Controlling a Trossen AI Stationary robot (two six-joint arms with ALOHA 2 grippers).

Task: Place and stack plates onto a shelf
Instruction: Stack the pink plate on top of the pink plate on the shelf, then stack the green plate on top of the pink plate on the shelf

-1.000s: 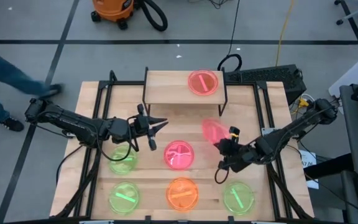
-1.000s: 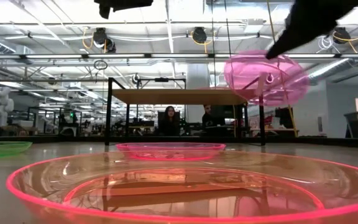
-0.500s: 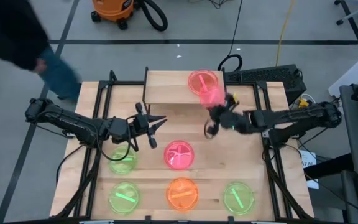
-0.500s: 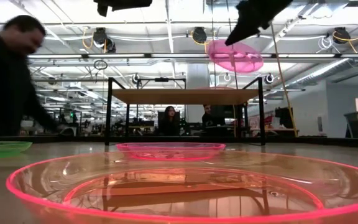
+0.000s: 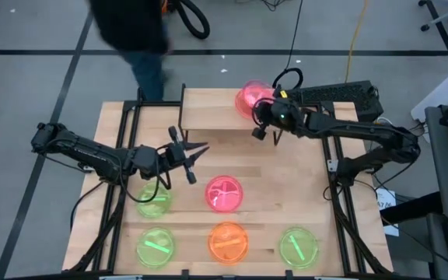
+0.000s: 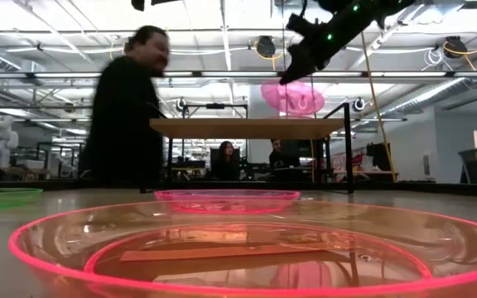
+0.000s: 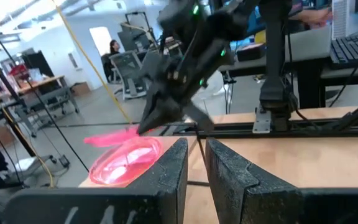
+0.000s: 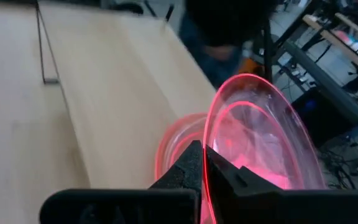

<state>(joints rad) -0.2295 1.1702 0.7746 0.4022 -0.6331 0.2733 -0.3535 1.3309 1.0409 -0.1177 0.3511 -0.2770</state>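
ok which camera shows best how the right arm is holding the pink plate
The right wrist view: the right end effector is shut on the rim of the held pink plate, tilted above the plate on the shelf. The high view blurs both plates together; the low and left wrist views show the grip only from afar.

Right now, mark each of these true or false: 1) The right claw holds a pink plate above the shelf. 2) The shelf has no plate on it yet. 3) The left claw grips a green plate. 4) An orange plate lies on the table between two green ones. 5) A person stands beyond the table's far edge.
1) True: the right claw is shut on a pink plate, tilted above the shelf.
2) False: another pink plate already lies on it, under the held one.
3) False: the left claw holds nothing and hangs over bare table.
4) True: the orange plate sits between green plates and.
5) True: a person is there.
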